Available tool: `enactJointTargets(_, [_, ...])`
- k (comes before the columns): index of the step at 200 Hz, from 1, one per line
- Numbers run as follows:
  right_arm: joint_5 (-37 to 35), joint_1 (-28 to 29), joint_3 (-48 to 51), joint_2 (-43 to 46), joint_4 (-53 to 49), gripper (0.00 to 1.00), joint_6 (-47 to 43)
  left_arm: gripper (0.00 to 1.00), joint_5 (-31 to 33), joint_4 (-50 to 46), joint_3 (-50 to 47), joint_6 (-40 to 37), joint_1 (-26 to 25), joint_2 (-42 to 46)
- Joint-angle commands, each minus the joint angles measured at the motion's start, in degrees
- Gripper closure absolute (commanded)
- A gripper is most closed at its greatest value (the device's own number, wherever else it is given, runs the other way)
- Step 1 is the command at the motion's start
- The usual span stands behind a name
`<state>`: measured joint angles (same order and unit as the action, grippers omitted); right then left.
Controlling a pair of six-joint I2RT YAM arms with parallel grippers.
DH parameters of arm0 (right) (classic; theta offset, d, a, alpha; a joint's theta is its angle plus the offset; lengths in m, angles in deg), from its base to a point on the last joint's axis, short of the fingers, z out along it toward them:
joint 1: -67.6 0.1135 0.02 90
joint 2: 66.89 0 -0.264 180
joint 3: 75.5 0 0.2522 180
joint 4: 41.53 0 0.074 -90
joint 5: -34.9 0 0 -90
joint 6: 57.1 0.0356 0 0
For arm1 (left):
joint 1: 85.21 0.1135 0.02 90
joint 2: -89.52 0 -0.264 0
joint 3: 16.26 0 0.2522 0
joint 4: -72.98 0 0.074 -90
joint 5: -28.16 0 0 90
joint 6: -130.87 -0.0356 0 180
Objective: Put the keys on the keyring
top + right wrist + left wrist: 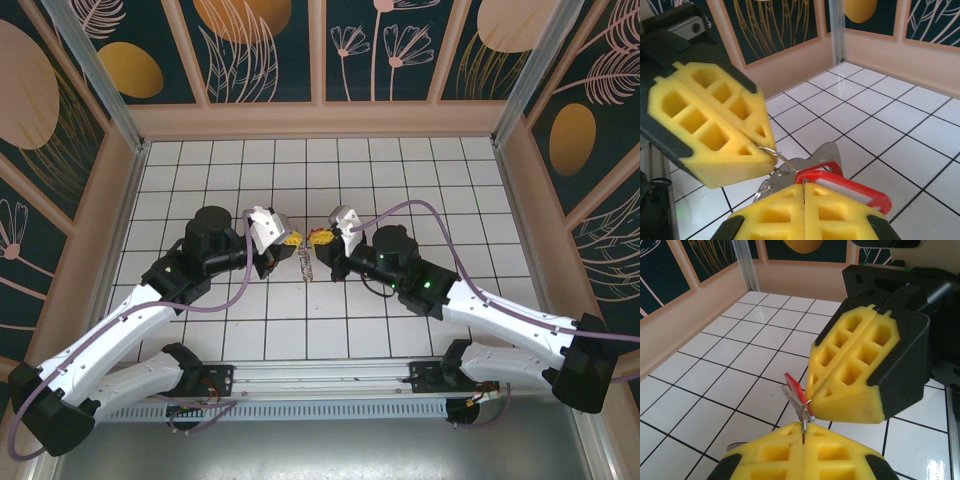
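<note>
Both grippers meet tip to tip above the middle of the white tiled floor. My left gripper (288, 241) (803, 432) is shut on the keyring (803, 421) (774, 152), a thin wire loop pinched edge-on between its yellow pads. My right gripper (321, 239) (804, 189) is shut on the keys, one silvery key (827, 152) with a red plastic tag (860, 192) (794, 385), gripped at the tag's ring end. The key's end touches the wire loop. Small metal pieces (306, 264) dangle below the two tips.
The tiled floor (250, 180) is boxed in by beige walls (320, 120) at the back and on both sides. A metal rail (320, 385) runs along the near edge between the arm bases. Open tiles lie behind and beside the grippers.
</note>
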<state>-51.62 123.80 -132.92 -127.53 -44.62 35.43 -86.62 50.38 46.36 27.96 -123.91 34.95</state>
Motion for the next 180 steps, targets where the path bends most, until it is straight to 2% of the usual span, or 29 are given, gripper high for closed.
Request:
enactJointTargets(1, [-3.9,0.5,-2.7,2.1,-2.4,1.0,2.1,1.0,0.5,0.8,-0.4,-0.9,-0.2,0.9])
enactJointTargets(63, [-3.5,1.3,-6.1,1.9,-7.3,1.0,2.5,1.0,0.9,0.6,-0.4,-1.1,-0.2,1.1])
enactJointTargets(117, [-4.1,1.2,-13.9,-3.1,-24.1,1.0,3.4,1.0,1.4,1.1,0.1,-1.1,-0.2,1.5])
enactJointTargets(144, [-2.3,-0.2,-15.5,-4.1,-28.4,1.0,3.4,1.0,1.5,1.3,0.2,-1.1,-0.2,2.3])
enactJointTargets(164, [-5.5,-0.3,-16.9,-5.2,-31.8,1.0,3.1,1.0,2.5,1.4,0.2,-1.2,-0.2,2.4])
enactJointTargets(180, [-4.0,-0.1,-16.8,-5.0,-31.7,1.0,1.7,1.0,2.6,1.8,0.3,-1.2,-0.2,2.2])
